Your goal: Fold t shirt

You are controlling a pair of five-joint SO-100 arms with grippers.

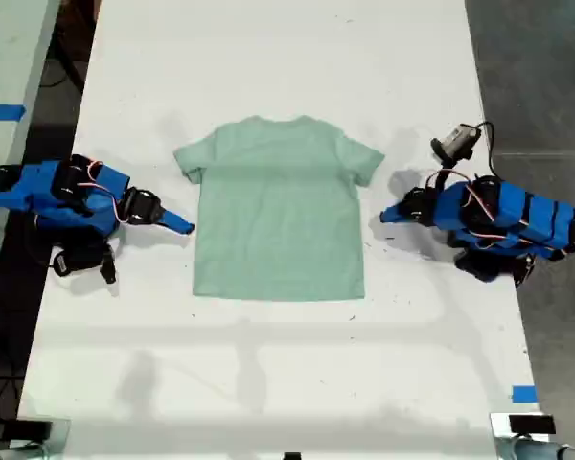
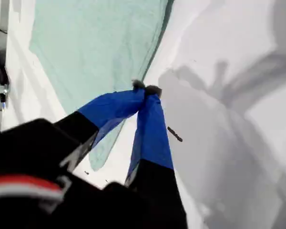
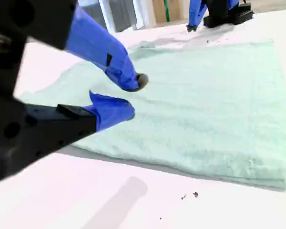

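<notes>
In the exterior view, the t shirt (image 1: 278,216) lies spread flat and unfolded in the middle of the white table (image 1: 268,57). Its collar points to the far edge and its hem is nearest the bottom of the picture, with both short sleeves out to the sides. My second gripper (image 1: 184,226) lies low at the exterior view's left, its tip just beside the shirt's side edge and apart from it. My first gripper (image 1: 385,215) lies at the exterior view's right, its tip close to the shirt's other side edge, below the sleeve. Both arms are stretched along the table and point in at the shirt.

In the first wrist view, my first gripper (image 2: 146,89) has its two blue jaws pressed together at the tips with nothing between them. The tips line up with an edge of the t shirt (image 2: 95,47), but I cannot tell whether they touch the cloth. One corner of the shirt shows beneath the jaws. On the bare table (image 2: 229,143) beside it lie grey shadows and a small dark speck (image 2: 174,134).

In the second wrist view, my second gripper (image 3: 132,98) has its jaws a little parted and holds nothing. The t shirt (image 3: 205,105) lies flat beyond them, with its near edge and one square corner clearly in view. I cannot tell whether the tips rest on the cloth or hang just over it. A few tiny dark crumbs (image 3: 195,194) lie on the table (image 3: 86,191) near that corner. Across the shirt stands the first arm (image 3: 219,12).
</notes>
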